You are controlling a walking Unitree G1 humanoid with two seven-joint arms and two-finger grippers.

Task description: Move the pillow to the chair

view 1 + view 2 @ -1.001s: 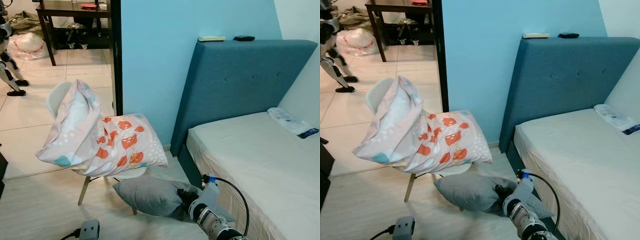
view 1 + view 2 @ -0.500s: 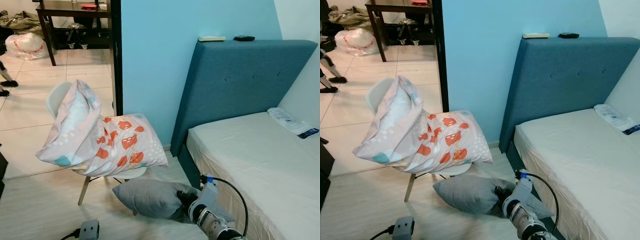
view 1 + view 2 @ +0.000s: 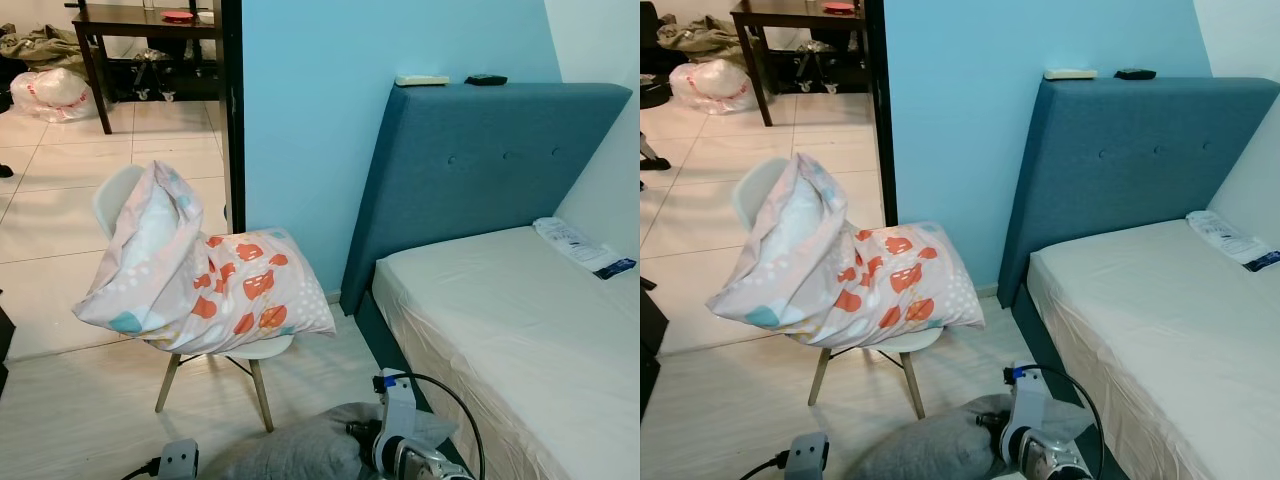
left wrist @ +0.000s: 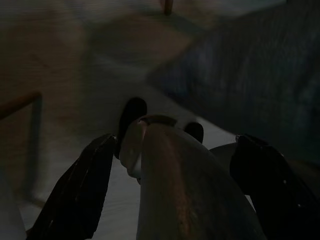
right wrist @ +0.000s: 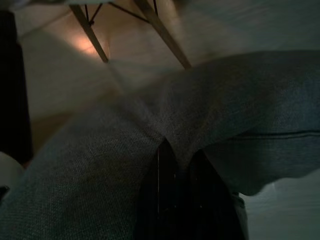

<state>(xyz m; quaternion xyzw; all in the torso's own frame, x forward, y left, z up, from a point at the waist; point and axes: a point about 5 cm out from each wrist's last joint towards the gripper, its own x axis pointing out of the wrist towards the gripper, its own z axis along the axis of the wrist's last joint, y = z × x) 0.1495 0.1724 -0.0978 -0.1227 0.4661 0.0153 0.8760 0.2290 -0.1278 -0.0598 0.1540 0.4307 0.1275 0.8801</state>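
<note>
- I am holding the grey pillow (image 3: 940,445) in the right gripper (image 5: 175,165), whose two black fingers are pinched together on a fold of the fabric, as the right wrist view shows.
- In the head views the pillow is sitting at the bottom centre of the frame, low beside the bed (image 3: 520,320) and below the chair (image 3: 240,350); whether it is touching the floor (image 3: 80,410) I cannot tell.
- The left gripper (image 4: 170,165) is hanging idle in a dark view, its fingers standing apart with nothing between them.
- I am judging the step as the carry: the grasp is made, the placing is not yet done.
- The chair, at left centre, is already loaded with a large floral pillow (image 3: 200,280) draped over seat and back.
- The next move is calling for a lift well above seat height, then a swing toward the left of the frame.
- I am expecting to set the grey one on top of the floral one, near the front, since little bare seat is showing.
</note>
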